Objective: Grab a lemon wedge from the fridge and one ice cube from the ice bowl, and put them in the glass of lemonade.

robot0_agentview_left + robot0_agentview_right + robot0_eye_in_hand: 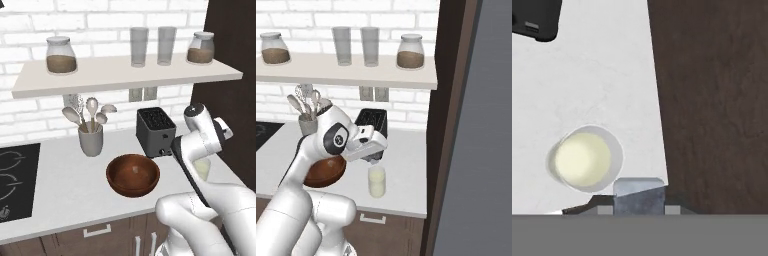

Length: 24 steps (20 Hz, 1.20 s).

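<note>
We find the glass of lemonade [376, 181] standing upright on the white counter [401, 170], near the counter's front edge and close to its right end, where a dark brown panel [448, 125] rises beside the grey fridge [481, 150]. In the hand view we look straight down into the glass [584, 159], its pale liquid round and its rim whole; bare counter lies all round it, with the panel's straight edge just to one side. The gripper [373, 159] hangs above and just to the right of the glass, apart from its rim, with the jaws drawn nearly together. In the hand view a small grey, boxy piece [639, 192] sits between the fingertips, right at the glass's rim; it is an ice cube, held in the gripper. The brown wooden ice bowl [133, 174] rests to the left of the glass, partly behind the arm in the right base view, with only a small pale shine inside. Behind bowl and glass stands the black toaster [156, 131], and farther left a grey cup of utensils [91, 138]. Open counter stretches from the bowl left to the black cooktop [15, 180]. Overhead, a shelf [125, 75] carries two jars and two tall clear glasses [152, 46], well above the gripper.
</note>
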{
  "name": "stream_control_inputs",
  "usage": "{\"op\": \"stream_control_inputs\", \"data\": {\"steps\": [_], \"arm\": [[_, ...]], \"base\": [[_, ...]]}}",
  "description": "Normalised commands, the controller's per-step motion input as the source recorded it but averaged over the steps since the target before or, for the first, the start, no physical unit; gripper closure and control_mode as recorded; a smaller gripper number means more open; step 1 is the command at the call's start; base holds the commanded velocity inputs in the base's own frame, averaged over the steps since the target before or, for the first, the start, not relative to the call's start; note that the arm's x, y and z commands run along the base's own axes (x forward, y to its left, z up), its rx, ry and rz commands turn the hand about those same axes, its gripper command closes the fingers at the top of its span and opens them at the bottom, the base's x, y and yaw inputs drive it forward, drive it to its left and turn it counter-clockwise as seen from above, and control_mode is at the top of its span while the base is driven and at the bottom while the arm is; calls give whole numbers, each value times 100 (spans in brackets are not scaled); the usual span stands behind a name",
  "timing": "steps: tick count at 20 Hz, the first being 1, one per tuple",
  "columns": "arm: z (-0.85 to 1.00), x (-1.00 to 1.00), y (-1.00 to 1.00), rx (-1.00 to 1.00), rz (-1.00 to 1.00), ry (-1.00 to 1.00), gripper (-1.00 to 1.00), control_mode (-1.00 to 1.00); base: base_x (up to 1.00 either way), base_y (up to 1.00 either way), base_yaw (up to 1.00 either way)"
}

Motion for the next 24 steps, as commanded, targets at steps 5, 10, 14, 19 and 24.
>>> {"op": "stream_control_inputs", "data": {"steps": [5, 10, 14, 19, 24], "arm": [[-32, 20, 0, -9, 0, 8, 100, -100], [-34, 7, 0, -8, 0, 10, 100, -100], [-21, 13, 0, -4, 0, 6, 100, -100], [-20, 13, -3, -1, 0, 7, 100, -100], [-25, 10, 0, -3, 0, 7, 100, -100]], "base": [[0, 0, 0], [0, 0, 0], [0, 0, 0], [0, 0, 0], [0, 0, 0]]}}
